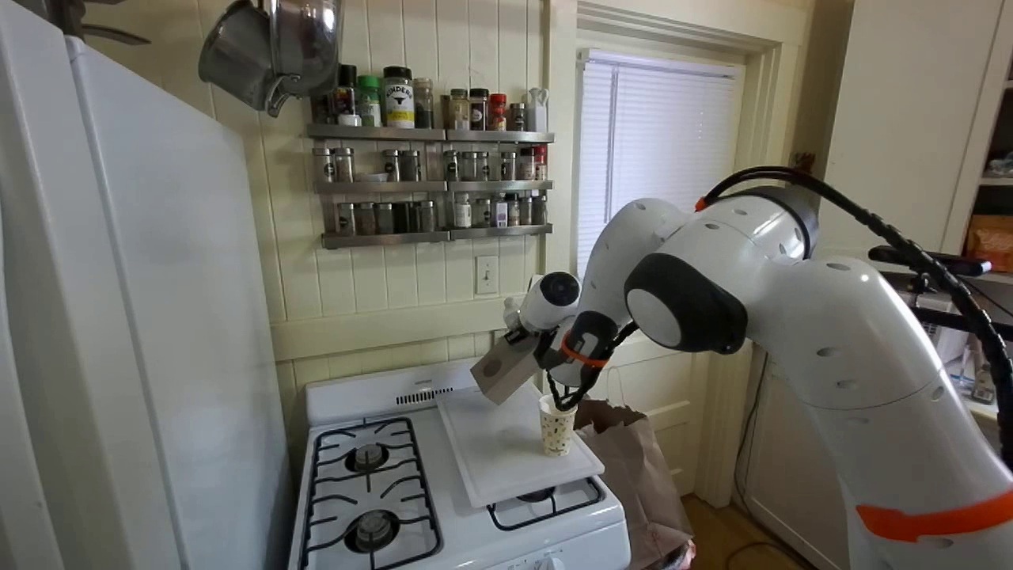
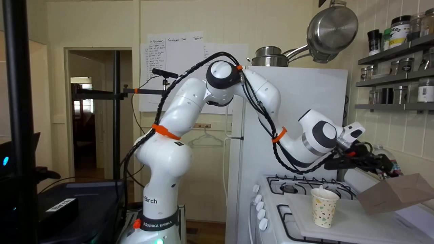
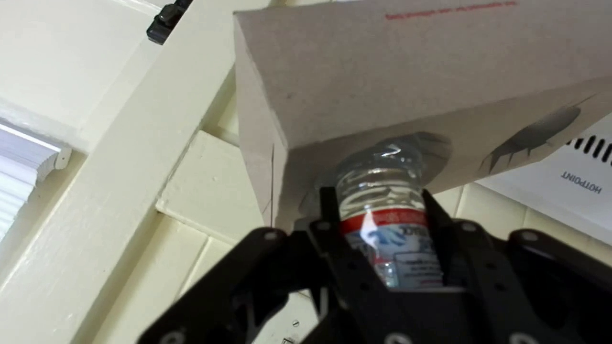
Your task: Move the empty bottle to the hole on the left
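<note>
tool (image 3: 379, 198): clasping bottle (image 3: 389, 229) | bottle end: in one hole (image 3: 437, 153) of cardboard box (image 3: 406, 71) | second hole (image 3: 540, 133): same face

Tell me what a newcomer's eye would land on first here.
Probably the white robot arm, filling much of the right half of an exterior view. Then, near the middle of the wrist view, the gripper holding a clear bottle at a hole in a tilted cardboard box. Next, perhaps, the speckled cup standing on the white board atop the stove.
</note>
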Controlling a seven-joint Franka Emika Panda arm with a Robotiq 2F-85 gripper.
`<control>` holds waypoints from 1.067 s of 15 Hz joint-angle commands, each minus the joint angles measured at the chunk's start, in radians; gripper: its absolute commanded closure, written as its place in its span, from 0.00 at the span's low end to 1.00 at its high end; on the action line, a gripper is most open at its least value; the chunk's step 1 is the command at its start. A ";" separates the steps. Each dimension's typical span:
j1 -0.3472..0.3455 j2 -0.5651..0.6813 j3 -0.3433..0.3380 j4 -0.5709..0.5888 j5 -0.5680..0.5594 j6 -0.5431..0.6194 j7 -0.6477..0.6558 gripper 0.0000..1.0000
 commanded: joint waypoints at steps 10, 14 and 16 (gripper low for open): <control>0.018 -0.037 0.055 -0.034 0.036 -0.055 -0.089 0.84; -0.049 -0.122 0.146 -0.026 0.121 -0.111 -0.065 0.84; -0.060 -0.148 0.163 -0.016 0.160 -0.131 -0.037 0.84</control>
